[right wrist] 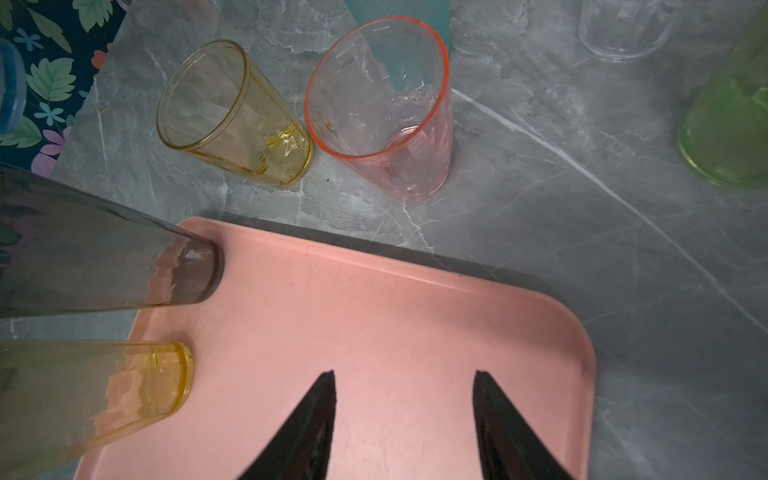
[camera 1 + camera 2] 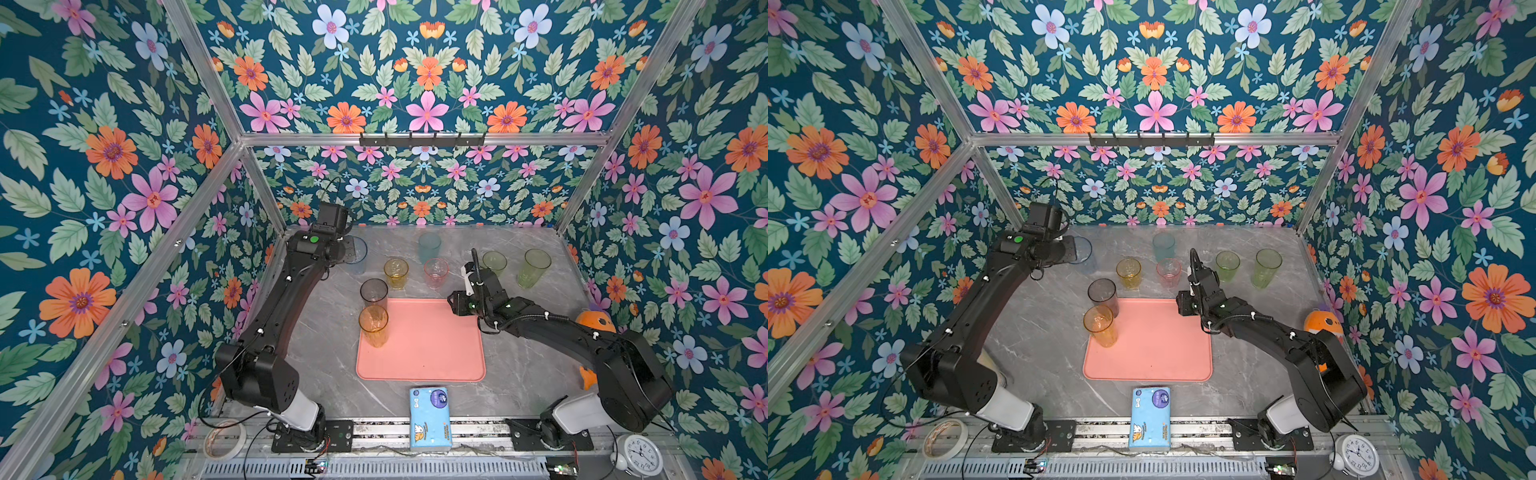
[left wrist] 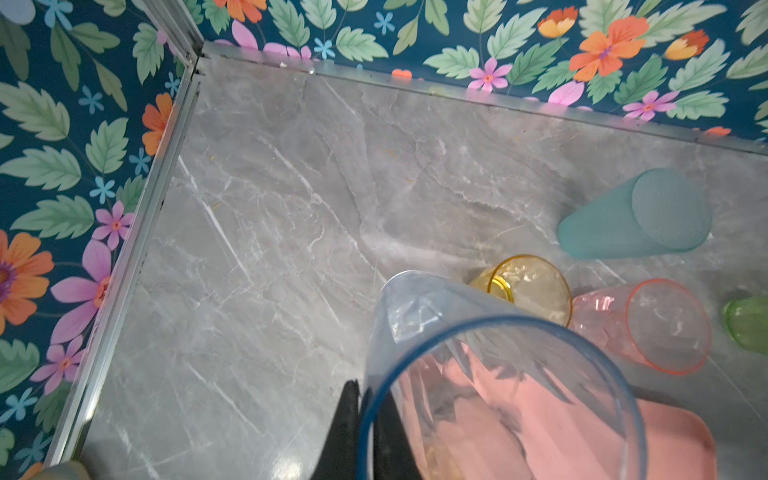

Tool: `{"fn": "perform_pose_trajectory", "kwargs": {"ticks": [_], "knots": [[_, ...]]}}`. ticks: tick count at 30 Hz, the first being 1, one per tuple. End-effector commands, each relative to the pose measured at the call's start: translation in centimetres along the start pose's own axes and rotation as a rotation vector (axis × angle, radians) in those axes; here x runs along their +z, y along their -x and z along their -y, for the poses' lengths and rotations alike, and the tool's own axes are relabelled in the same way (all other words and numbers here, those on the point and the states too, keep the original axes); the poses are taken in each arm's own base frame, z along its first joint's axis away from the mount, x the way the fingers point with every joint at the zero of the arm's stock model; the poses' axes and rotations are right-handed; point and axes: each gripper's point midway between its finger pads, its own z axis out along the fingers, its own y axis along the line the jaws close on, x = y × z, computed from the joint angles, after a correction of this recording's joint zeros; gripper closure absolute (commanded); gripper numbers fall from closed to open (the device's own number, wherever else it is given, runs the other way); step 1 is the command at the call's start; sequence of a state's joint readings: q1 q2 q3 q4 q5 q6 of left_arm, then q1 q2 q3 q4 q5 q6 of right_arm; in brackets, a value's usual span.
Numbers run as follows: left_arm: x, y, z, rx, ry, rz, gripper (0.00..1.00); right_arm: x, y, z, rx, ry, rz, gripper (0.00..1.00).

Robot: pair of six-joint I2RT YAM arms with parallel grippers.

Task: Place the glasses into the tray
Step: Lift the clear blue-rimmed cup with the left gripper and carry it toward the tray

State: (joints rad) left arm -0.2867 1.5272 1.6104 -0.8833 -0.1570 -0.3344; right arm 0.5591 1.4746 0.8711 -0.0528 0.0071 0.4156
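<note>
Tray (image 2: 419, 361) mid-bench (image 2: 519, 374): smoky grey tumbler (image 2: 374, 293) upright in 11 o'clock corner, amber tumbler (image 2: 374, 326) just beside it at 9 o'clock edge. Tray floor bare from centre to 3 o'clock rim.
Beyond far rim, 12 to 1 o'clock, on bench: yellow tumbler (image 2: 396, 272), pink tumbler (image 2: 435, 272), teal tumbler (image 2: 429, 246), two green tumblers (image 2: 534, 268).
Left tool (image 3: 365, 432) pinching rim of blue-grey tumbler (image 3: 415, 299), near bench's 11 o'clock corner.
Right tool (image 1: 404, 374) open, empty, over tray's 1 o'clock corner.

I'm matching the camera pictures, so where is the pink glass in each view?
Both top views: pink glass on the table just beyond the tray.
Left wrist: pink glass between yellow glass and green glass.
Right wrist: pink glass beyond the tray, beside yellow glass.
Shared landmark: yellow glass.
</note>
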Motion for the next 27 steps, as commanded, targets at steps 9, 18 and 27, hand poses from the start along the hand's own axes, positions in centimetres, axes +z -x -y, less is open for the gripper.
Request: {"fn": "perform_pose_trajectory", "kwargs": {"ticks": [9, 18, 27], "knots": [[-3.7, -5.7, -3.7, -0.007, 0.064, -0.07, 1.0, 0.0, 0.5, 0.2, -0.003, -0.026, 0.01, 0.45], [-5.1, -10.3, -6.3, 0.022, 0.14, -0.161, 1.0, 0.0, 0.6, 0.8, -0.017, -0.054, 0.014, 0.46], [-6.3, -15.3, -6.4, 0.067, 0.071, -0.281, 1.0, 0.0, 0.7, 1.0, -0.025, -0.071, 0.014, 0.45]]}}
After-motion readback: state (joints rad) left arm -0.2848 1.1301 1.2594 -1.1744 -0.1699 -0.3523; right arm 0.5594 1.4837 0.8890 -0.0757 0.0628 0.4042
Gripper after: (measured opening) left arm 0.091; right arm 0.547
